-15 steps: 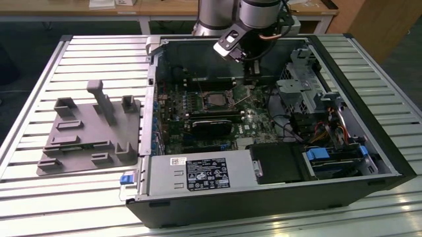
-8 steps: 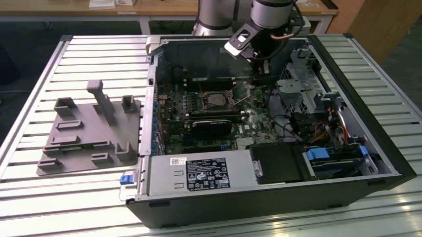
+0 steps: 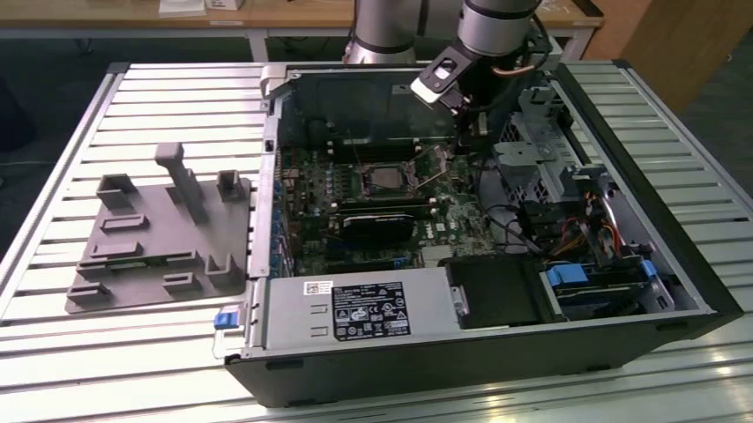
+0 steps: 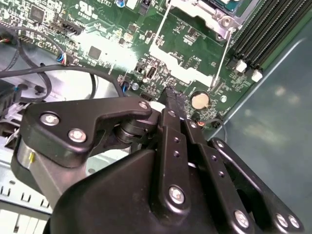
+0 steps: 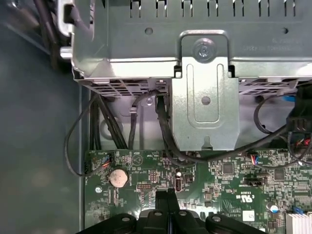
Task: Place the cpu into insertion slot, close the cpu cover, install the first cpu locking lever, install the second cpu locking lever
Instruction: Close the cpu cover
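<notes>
**Tool (image 4: 174,97) tips pinched together, low over the board**

Right up against the lens in the second wrist view is the tool's black linkage with its screw heads. Out front, its two fingers (image 4: 169,105) are pressed together, with nothing seen between them. The tips sit low over the green motherboard (image 4: 97,34), just beside the round silver coin cell (image 4: 199,100). Touching the board or a hair above it, I cannot tell. The first wrist view has the same pair of tips with the coin cell off to one side. Beyond them, black cables (image 5: 100,122) run up under a grey metal drive cage (image 5: 204,97).

Past the coin cell, a thin wire lever (image 4: 222,53) runs along a white outline on the board to the corner of the cpu cover (image 4: 204,14), which lies flat. Latched or not, I cannot tell. Long black memory slots (image 4: 263,29) lie alongside.

Over to the exterior view: the arm (image 3: 495,26) reaches down into the open computer case (image 3: 471,379) on the slatted tabletop (image 3: 70,132). The insertion slot (image 3: 358,176) is mid-board, to the exterior view's left of the tool and apart from it. The cpu (image 3: 383,179) shows as a pale grey square inside its silvery rim. A grey moulded fixture (image 3: 153,238) lies on the tabletop beside the case, on the exterior view's left.
</notes>
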### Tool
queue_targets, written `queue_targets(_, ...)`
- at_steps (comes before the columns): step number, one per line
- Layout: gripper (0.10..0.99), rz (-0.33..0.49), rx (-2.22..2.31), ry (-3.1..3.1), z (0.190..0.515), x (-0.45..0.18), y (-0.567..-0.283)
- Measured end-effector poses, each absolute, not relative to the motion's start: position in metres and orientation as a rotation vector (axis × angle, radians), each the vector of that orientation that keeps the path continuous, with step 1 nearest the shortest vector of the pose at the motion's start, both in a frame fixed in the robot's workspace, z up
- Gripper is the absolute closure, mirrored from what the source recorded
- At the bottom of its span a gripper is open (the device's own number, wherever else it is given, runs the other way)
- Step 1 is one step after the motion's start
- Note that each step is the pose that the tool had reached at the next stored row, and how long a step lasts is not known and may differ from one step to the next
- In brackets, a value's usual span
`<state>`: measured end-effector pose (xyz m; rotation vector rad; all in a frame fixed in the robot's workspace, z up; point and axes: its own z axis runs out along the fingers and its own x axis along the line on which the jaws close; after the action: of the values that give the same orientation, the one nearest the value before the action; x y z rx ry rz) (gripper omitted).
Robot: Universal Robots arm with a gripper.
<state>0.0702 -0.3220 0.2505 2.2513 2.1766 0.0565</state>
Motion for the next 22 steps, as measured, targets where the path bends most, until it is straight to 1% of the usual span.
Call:
queue_targets(10,0.98,0.05,2.255,2.179,0.234,0.07,-0.322)
queue_targets(17,0.98,0.046,2.256,2.181,0.233,0.07,-0.322)
queue_targets(19,0.98,0.022,2.267,2.192,0.233,0.071,-0.322)
queue_targets(22,0.98,-0.038,2.294,2.216,0.232,0.072,-0.322)
